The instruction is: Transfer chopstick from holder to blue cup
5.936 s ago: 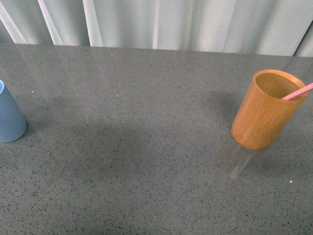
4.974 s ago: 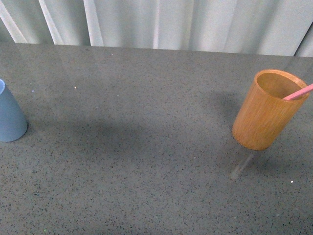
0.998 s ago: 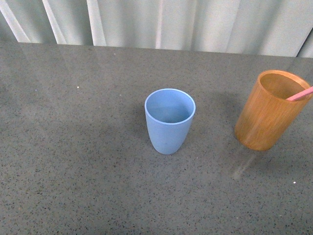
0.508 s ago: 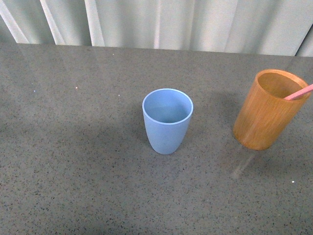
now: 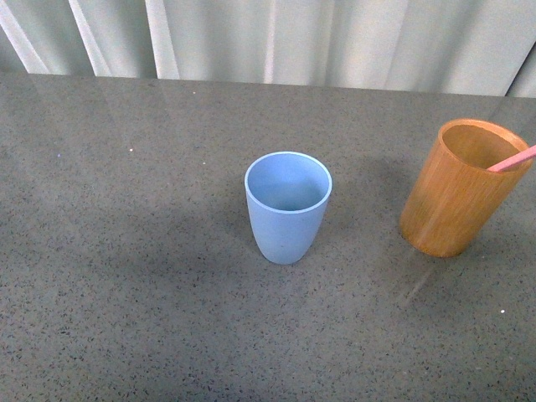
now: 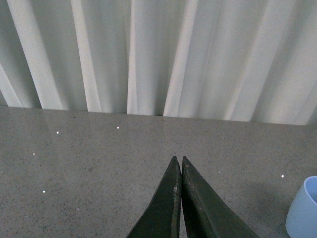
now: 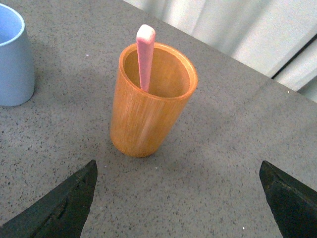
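Note:
The blue cup [image 5: 287,206] stands upright and empty at the table's middle. The wooden holder [image 5: 456,186] stands at the right with one pink chopstick [image 5: 512,160] leaning out over its right rim. In the right wrist view the holder [image 7: 148,106] and the chopstick [image 7: 145,53] are ahead of my right gripper [image 7: 178,171], which is wide open and empty, short of the holder. The cup's edge [image 7: 12,59] shows there too. My left gripper [image 6: 178,159] is shut and empty above bare table, with the cup [image 6: 303,208] off to one side. Neither arm shows in the front view.
The grey speckled table [image 5: 134,276] runs back to a white curtain [image 5: 276,38] along its far edge.
The blue cup, at the far left edge about five seconds ago, now stands at the table's middle. In the last second it has stayed put. The holder and chopstick have not moved.

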Controlling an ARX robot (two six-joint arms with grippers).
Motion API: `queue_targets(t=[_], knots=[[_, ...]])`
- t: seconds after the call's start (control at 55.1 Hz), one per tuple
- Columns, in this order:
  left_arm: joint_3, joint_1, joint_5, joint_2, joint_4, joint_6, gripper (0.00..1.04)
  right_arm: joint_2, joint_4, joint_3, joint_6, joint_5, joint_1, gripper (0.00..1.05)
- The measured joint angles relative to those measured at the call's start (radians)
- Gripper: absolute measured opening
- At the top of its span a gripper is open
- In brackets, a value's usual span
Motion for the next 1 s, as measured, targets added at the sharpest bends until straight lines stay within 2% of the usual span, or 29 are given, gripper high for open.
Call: queue_targets(t=[0.163,0.345,0.635,0.672,0.762,0.998], knots=[[0.0,0.0,0.0,-0.092,-0.088,0.0,0.04,0.267,0.269,0.061,-0.001,-0.078,0.014,0.95],[0.0,0.0,0.0,-0.164,-0.158,0.0,0.04,0.43,0.418,0.135,0.021,-0.117,0.045,0.95],[0.0,0.0,0.0,-0.232,-0.227,0.0,0.04,0.555,0.515,0.177,0.025,-0.132,0.077,0.95],[0.0,0.0,0.0,-0.272,-0.271,0.0,0.04,0.562,0.521,0.179,0.028,-0.132,0.082,0.94],[0.0,0.0,0.001,-0.368,-0.394,0.0,0.04,0.575,0.536,0.179,0.034,-0.131,0.097,0.81],[0.0,0.0,0.001,-0.403,-0.404,0.0,0.04,0.602,0.568,0.188,0.049,-0.12,0.119,0.38]])
